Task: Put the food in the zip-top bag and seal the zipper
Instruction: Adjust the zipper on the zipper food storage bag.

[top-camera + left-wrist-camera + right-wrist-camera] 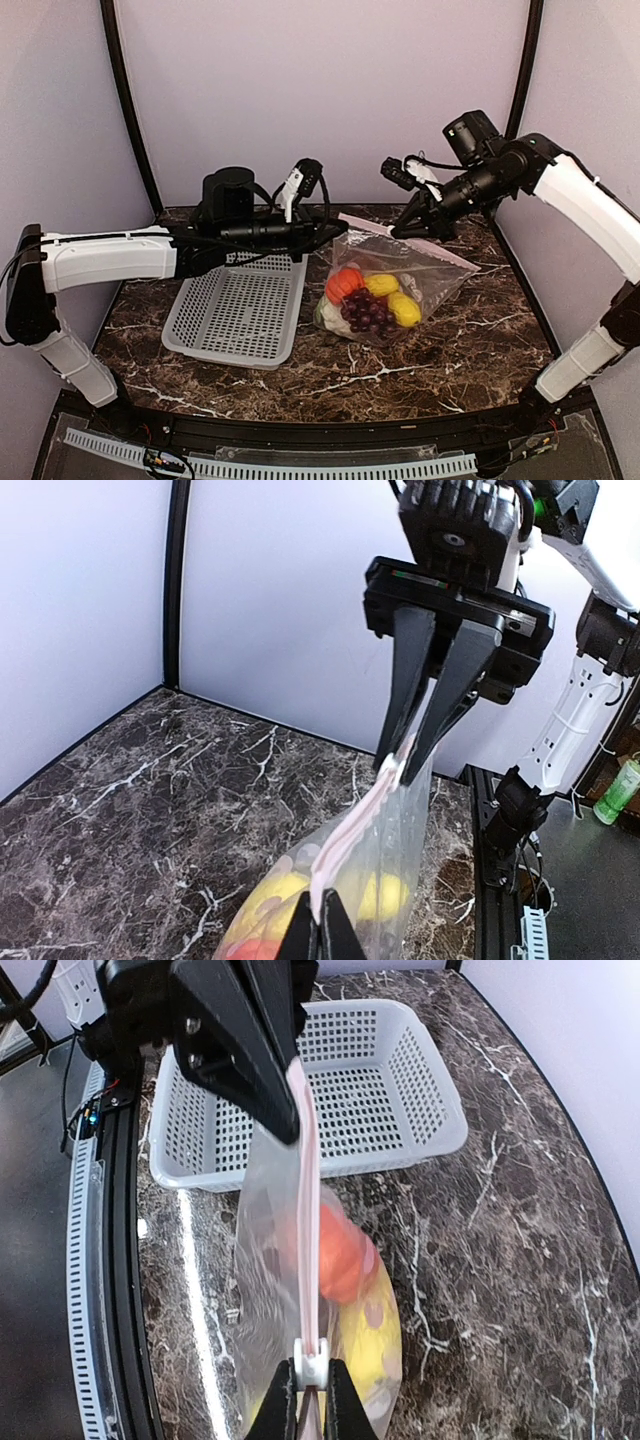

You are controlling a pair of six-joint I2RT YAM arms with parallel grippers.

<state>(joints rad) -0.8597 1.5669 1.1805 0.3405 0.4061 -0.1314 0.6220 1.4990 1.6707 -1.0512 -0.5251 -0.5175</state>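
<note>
Left fingers pinch zipper end, right fingers its white slider; basket beside bag, food inside.

Both arms stretch inward, left gripper and right gripper facing each other, each pinched tight on the zipper.

Zip-top bag: clear, pale round dots low down.
Zipper: faint pink strip.
Inside: orange piece, yellow fruits, dark purple grape bunch, white cauliflower.
Basket: grey, grid of holes.
Table: dark brown marble, white veins.
</note>
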